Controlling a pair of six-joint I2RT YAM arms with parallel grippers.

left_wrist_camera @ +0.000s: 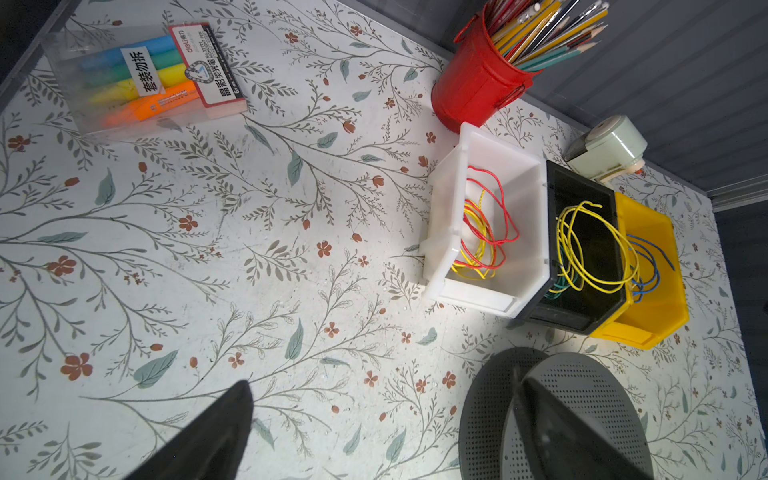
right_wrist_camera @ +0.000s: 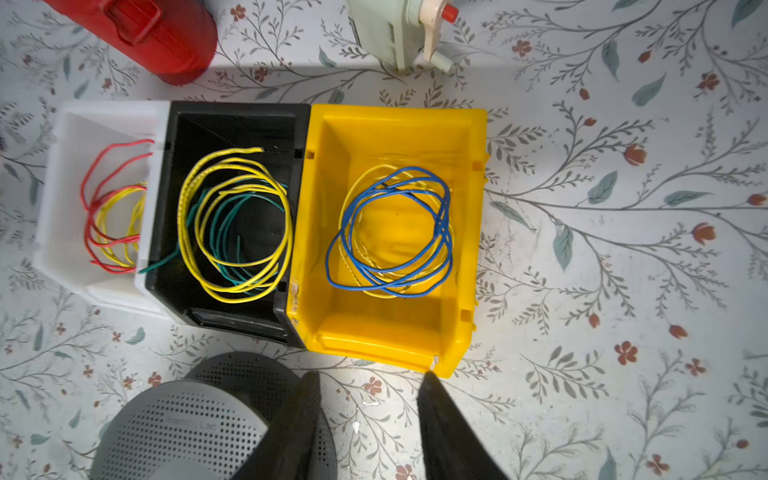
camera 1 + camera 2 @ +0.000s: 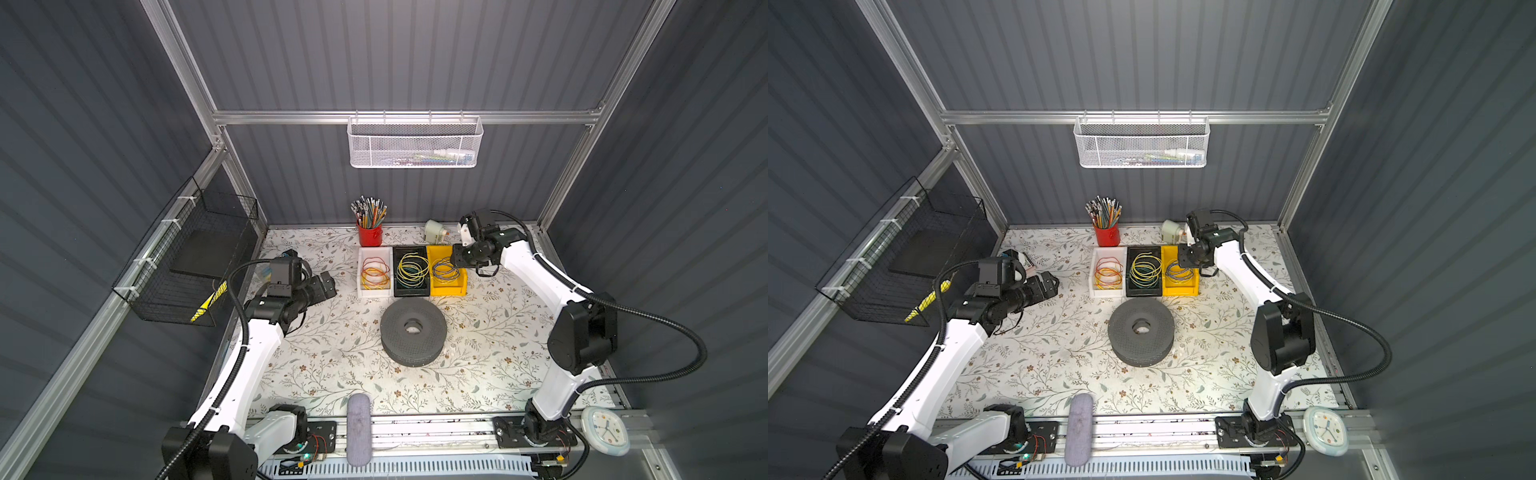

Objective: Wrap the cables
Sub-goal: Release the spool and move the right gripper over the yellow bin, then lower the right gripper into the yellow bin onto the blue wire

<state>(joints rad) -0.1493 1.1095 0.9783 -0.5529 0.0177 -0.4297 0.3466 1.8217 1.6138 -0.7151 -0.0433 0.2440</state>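
Note:
The cables, a bright blue wire [image 2: 447,226] wound in loose loops, lie in a yellow bin [image 2: 374,336] at the back of the table, seen in both top views [image 3: 445,270] [image 3: 1179,272] and in the left wrist view [image 1: 648,270]. My right gripper [image 3: 456,258] [image 3: 1182,257] [image 2: 370,376] hangs above the bin's right side, jaws apart with nothing between them. Over the left of the table my left gripper [image 3: 328,284] [image 3: 1052,282] [image 1: 382,380] stands wide open and empty. A grey perforated spool [image 3: 395,332] [image 3: 1125,328] lies flat in front of the bins.
Left of the yellow bin stand a black bin [image 3: 410,291] with yellow and green wires and a white bin [image 3: 374,293] with red and yellow wires. Behind them are a red pencil cup [image 3: 370,236] and a sharpener [image 3: 433,230]. A highlighter pack [image 1: 137,79] lies far left.

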